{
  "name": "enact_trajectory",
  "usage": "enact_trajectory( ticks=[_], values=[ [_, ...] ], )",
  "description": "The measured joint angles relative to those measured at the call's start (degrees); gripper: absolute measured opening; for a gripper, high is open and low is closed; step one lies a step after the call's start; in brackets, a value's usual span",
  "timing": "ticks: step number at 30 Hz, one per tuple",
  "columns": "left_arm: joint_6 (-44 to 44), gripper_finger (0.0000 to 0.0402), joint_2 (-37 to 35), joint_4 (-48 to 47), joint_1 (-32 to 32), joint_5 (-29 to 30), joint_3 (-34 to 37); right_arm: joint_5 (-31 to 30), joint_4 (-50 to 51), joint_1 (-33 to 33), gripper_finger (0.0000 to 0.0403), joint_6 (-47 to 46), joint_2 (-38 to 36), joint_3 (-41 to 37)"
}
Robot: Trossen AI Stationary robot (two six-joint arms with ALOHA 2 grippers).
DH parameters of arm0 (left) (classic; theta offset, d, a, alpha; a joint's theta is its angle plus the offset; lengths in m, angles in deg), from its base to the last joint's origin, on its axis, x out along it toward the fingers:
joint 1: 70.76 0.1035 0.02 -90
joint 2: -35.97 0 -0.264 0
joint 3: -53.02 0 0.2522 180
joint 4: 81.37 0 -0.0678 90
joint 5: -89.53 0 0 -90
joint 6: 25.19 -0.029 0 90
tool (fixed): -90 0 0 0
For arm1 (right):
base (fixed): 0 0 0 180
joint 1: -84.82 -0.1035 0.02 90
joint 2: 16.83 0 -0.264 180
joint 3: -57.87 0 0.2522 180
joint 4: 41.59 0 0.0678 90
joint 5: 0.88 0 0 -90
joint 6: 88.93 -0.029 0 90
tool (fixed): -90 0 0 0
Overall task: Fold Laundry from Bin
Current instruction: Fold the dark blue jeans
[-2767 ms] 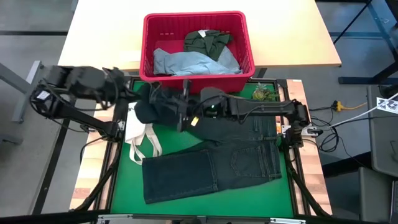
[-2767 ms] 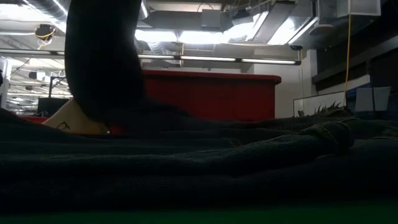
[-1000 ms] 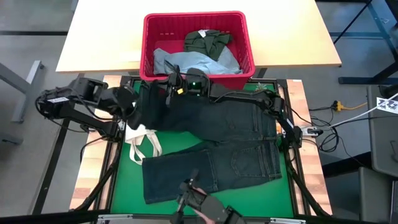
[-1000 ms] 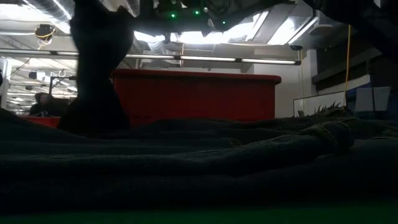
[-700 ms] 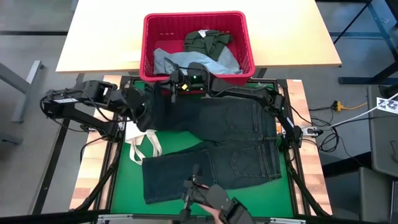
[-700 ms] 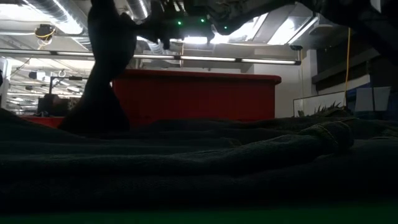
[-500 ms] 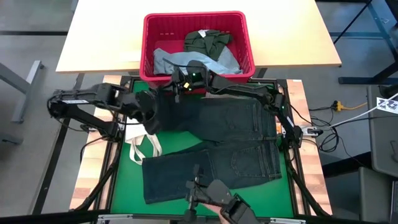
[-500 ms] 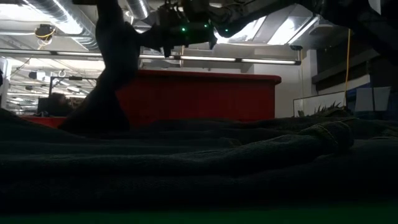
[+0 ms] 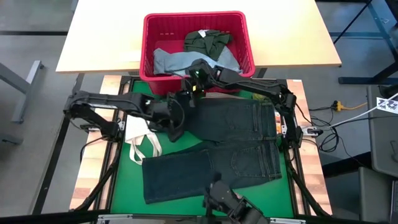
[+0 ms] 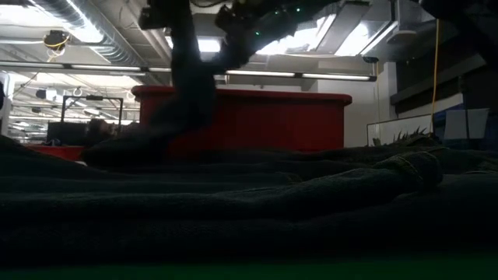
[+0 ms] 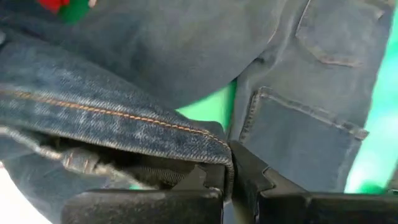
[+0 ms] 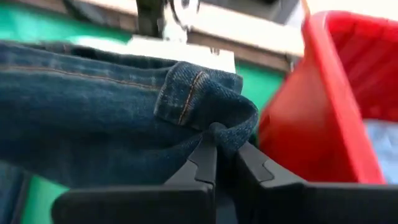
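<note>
1. left tool (image 9: 176, 127) reaches over mid table, clenched on the dark navy jeans (image 9: 230, 140) hem.
2. right tool (image 9: 194, 87) beside the bin (image 9: 249, 50), pinching the same jeans' hem.

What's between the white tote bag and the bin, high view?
The dark navy jeans: their lifted leg end spans from the white tote bag toward the bin, jaws of the left gripper and right gripper shut on it.

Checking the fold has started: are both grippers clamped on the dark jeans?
Yes: the right gripper pinches a bunched hem of the dark jeans, and the left gripper pinches another hem edge.
</note>
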Motion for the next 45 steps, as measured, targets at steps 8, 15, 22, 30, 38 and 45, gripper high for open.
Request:
enact_trajectory(
  ticks=[8,15,22,30,38,45],
  values=[
    [-0.7,0.0009,8.13,0.98,0.02,0.01,0.0,-4.25,11.32,0.02,0.0021,3.67,0.04,-0.04],
    [-5.87,0.0026,12.28,3.27,0.02,1.93,0.0,-7.86,13.06,0.02,0.0021,3.81,0.08,-0.04],
    [-12.61,0.0063,12.71,10.49,0.02,3.23,0.0,-11.04,13.13,0.02,0.003,3.83,0.08,-0.04],
    [-18.16,0.0133,12.71,14.86,-0.05,1.92,0.0,-19.91,16.66,0.13,0.0125,3.85,0.11,-0.04],
    [-23.37,0.0176,12.56,14.76,0.17,0.53,0.0,-35.54,25.07,0.11,0.0187,3.81,0.13,-0.04],
    [-29.74,0.0178,12.45,14.89,0.22,-0.06,-2.78,-40.64,35.86,0.09,0.0187,3.86,0.13,-0.04]
  ],
)
